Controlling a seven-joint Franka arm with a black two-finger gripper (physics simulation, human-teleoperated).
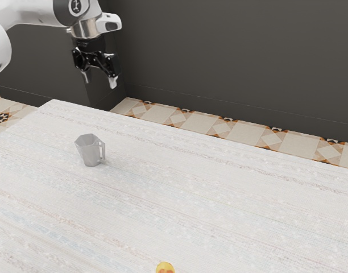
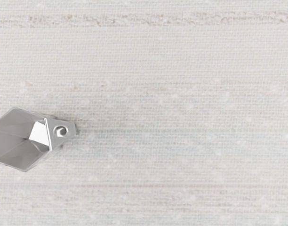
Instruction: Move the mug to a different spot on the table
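A small grey faceted mug (image 1: 90, 150) stands upright on the white table (image 1: 208, 193), toward the exterior view's left, its handle turned to the right. From above, the mug (image 2: 26, 138) shows an angular rim and a handle with a round hole. My black gripper (image 1: 99, 79) hangs high over the table's far left edge, well above and behind the mug. Its fingers are spread apart and hold nothing.
A yellow-orange object (image 1: 165, 267) peeks in at the table's near edge. Beyond the far edge lies a patterned tile floor (image 1: 242, 129) and a dark wall (image 1: 248, 51). Wide bare tabletop stretches to the right of the mug.
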